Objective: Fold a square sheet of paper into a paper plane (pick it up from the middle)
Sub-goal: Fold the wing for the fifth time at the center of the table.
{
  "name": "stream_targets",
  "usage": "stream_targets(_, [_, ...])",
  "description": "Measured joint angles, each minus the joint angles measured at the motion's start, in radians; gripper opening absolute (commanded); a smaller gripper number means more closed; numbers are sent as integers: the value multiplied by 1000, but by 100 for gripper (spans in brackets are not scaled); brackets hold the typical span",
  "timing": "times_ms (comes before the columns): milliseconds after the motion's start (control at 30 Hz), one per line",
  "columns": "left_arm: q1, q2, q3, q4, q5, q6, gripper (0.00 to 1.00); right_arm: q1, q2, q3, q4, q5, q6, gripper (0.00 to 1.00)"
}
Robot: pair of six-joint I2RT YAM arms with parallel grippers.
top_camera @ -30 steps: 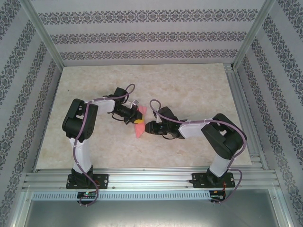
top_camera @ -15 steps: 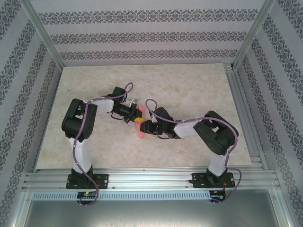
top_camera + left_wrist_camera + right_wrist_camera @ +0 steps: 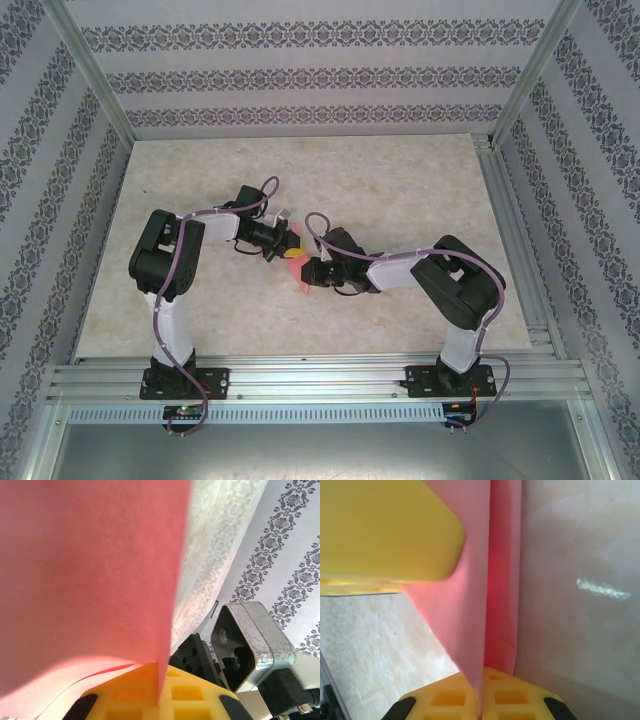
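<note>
Nearer the table's [image 3: 400, 180] front edge, the right gripper [image 3: 481, 701] is pressed together, pinching the folded pink paper sheet [image 3: 470, 610] near the table's middle. Just beyond it, the left gripper [image 3: 159, 701] pinches the same sheet.

light: bright, even | shadows: faint | wrist views: soft-focus | glare: streak on table [image 3: 602, 588]
</note>
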Motion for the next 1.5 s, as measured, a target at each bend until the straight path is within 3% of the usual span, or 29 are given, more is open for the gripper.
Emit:
stream_targets(267, [-1, 0, -22, 68, 7, -35, 2, -23, -10, 122, -261, -14, -158, 17])
stream_targets(533, [-2, 0, -30, 118, -12, -70, 1, -27, -43, 133, -364, 3, -217, 25])
stream_targets(700, [-2, 0, -30, 135, -11, -80, 1, -26, -58, 125, -355, 3, -215, 21])
stream_targets(833, [-2, 0, -30, 135, -11, -80, 1, -19, -58, 125, -354, 15, -216, 8])
stream_targets(967, [-2, 0, -31, 135, -11, -80, 1, -13, -58, 126, -373, 59, -219, 3])
stream_targets(1367, [0, -1, -41, 132, -12, -55, 1, 50, -28, 234, -579, 277, -328, 4])
stream_targets(1500, [1, -1, -57, 124, -12, -39, 0, 91, -8, 263, -627, 364, -374, 10])
